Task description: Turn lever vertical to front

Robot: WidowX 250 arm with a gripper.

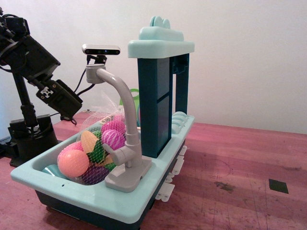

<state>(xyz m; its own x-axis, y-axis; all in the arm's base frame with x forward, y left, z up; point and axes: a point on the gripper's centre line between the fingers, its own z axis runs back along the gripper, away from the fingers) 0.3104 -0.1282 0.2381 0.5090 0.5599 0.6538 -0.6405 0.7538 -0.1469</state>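
Note:
The grey toy faucet point(125, 115) stands on the front rim of the light-teal toy sink point(91, 199). Its lever point(118, 156) is a short grey stub sticking out from the lower body towards the left, over the basin. My black gripper point(72, 106) hangs in the air at the upper left, above and behind the basin's far end, well clear of the lever and touching nothing. Its jaws point down to the right, and I cannot make out whether they are open.
A net bag of coloured plastic balls point(91, 148) fills the basin beside the faucet. A dark-teal tower with a light shelf point(160, 48) rises behind the sink. A camera point(100, 49) sits above the spout tip. The red wooden table point(230, 177) carries a black patch point(278, 185).

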